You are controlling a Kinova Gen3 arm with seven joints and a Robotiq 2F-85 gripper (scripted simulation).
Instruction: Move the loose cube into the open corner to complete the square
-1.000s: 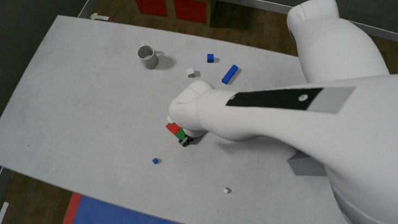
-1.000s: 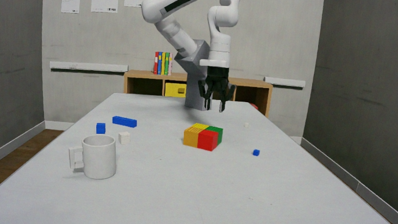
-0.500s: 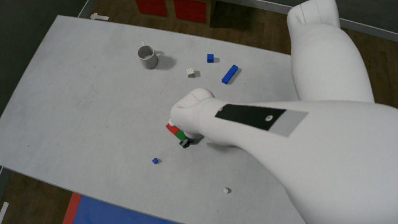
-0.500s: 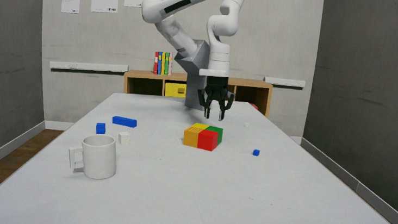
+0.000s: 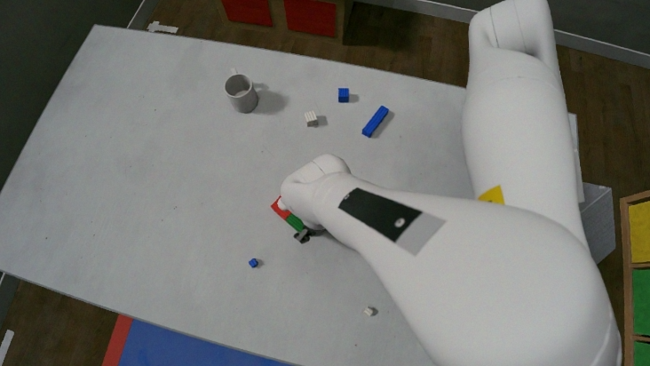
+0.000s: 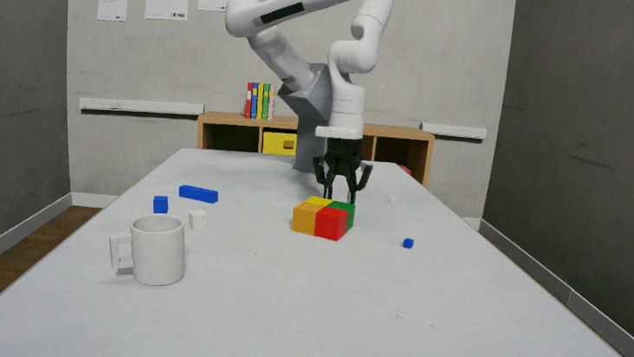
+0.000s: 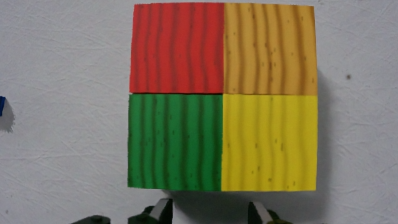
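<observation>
Across your desk (image 5: 136, 181) (image 6: 266, 301) (image 7: 50, 50) from the left, you have a mug (image 5: 243, 98) (image 6: 158, 252), then an orange cube (image 6: 303, 220) (image 7: 270, 49), yellow cube (image 6: 319, 200) (image 7: 269, 142), red cube (image 5: 278, 208) (image 6: 330, 223) (image 7: 177, 48) and green cube (image 5: 295, 222) (image 6: 351, 216) (image 7: 175, 142) meeting in a square. Near them, your gripper (image 5: 302, 235) (image 6: 339, 198) (image 7: 210, 211) stands partly spread, holding nothing.

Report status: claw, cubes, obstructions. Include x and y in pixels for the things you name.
Claw (image 6: 339, 199) (image 7: 210, 210) open, empty, beside the block square. Red (image 7: 177, 48), orange (image 7: 270, 49), yellow (image 7: 270, 143), green (image 7: 175, 141) cubes form a square, seams looking tight. Nothing seen blocking.
</observation>
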